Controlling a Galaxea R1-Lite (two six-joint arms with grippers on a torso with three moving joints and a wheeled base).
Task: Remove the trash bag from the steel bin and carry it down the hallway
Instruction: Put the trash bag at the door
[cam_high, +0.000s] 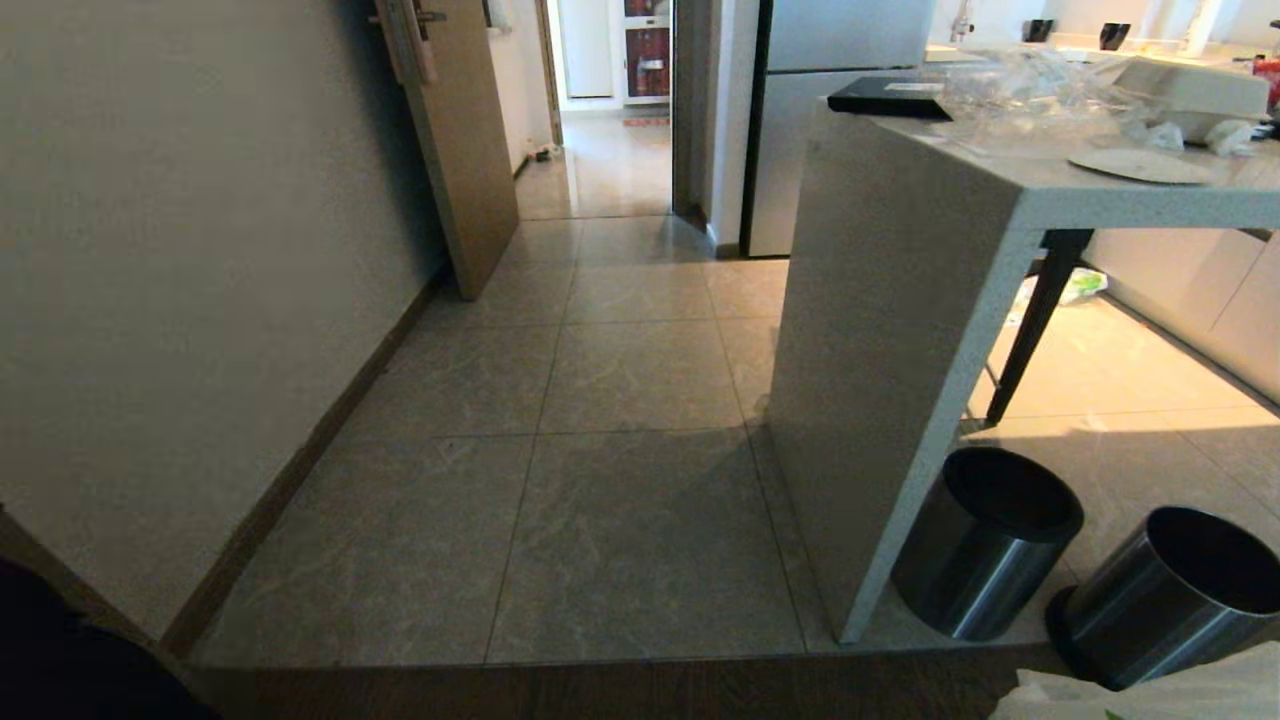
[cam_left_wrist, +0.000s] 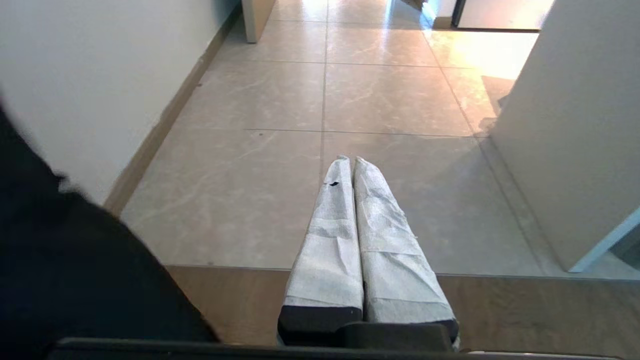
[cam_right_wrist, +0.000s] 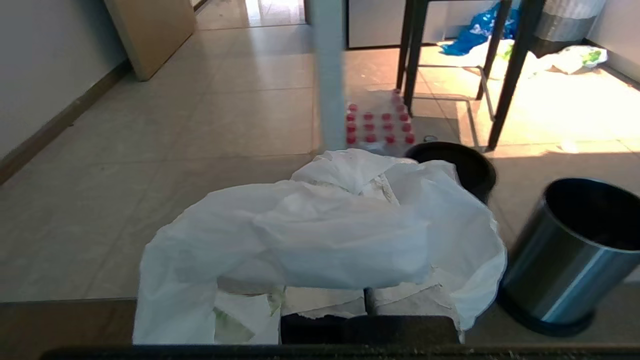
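Observation:
The trash bag (cam_right_wrist: 340, 235), thin white plastic with a bit of green print, lies draped over my right gripper (cam_right_wrist: 370, 190), which is shut on it. Its tape-wrapped fingers (cam_right_wrist: 325, 302) show only at their base; the bag hides the tips. A corner of the bag (cam_high: 1150, 695) peeks in at the head view's lower right. Two steel bins (cam_high: 985, 545) (cam_high: 1170, 595) stand on the floor beside it, their insides dark. My left gripper (cam_left_wrist: 350, 160) is shut on nothing, level above the hallway tiles (cam_high: 620, 380).
A white counter panel (cam_high: 880, 330) borders the hallway on the right and a wall with dark baseboard (cam_high: 180, 250) on the left. A wooden door (cam_high: 460, 130) stands ajar farther on. Red-capped bottles (cam_right_wrist: 380, 122) and black table legs (cam_right_wrist: 510, 75) sit behind the bins.

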